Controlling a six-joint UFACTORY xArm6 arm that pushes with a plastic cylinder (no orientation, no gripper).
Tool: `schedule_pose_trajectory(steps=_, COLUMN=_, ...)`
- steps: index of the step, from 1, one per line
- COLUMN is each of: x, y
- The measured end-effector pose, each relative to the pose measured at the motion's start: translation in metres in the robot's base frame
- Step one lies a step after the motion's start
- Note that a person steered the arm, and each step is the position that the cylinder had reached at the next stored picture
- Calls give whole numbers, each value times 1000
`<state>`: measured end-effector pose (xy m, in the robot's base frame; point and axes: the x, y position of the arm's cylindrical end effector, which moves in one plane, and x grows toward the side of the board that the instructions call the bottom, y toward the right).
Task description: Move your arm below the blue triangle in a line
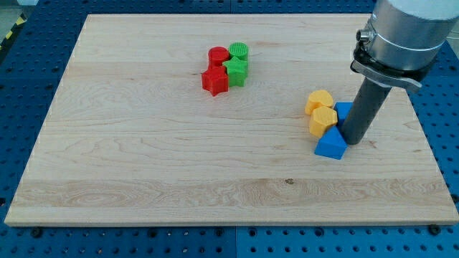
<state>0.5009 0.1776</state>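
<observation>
Worktop (143, 179): plain wooden board, nearest edge runs along the view's bottom, big bare stretch across the view's left and middle.

Arm (401, 36): grey body comes in from the view's top right, dark rod drops straight down onto the worktop.

End effector: no jaws here at all, just the rod, so nothing to be apart, together or clamped on anything. My tip (356, 140) sits on the board, touching or just beside the right side of the blue triangle.

Blue triangle (330, 144): this is the task's thing, right-centre of the worktop, lowest of its cluster, touching the yellow block above it.

Other blue block (344, 111): mostly hidden behind the rod, can't call the shape.

Yellow blocks: two, stacked up the view, upper one (319, 101) and lower one (323, 120), shapes look roughly hexagonal, not sure.

Far cluster: red cylinder (218, 55), red star (214, 80), green cylinder (239, 51), green star (235, 69), bunched together towards the view's top, well apart from my tip.

Step, I reckon: approach is mostly done, but my tip is beside the triangle, not below it yet.

Next move, my guess: slide down the view and then left, skirting the triangle's lower right corner so it doesn't get nudged, stopping directly under it.
</observation>
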Motion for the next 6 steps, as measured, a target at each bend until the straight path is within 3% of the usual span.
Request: schedule_pose_trajectory(steps=6, x=63, y=10)
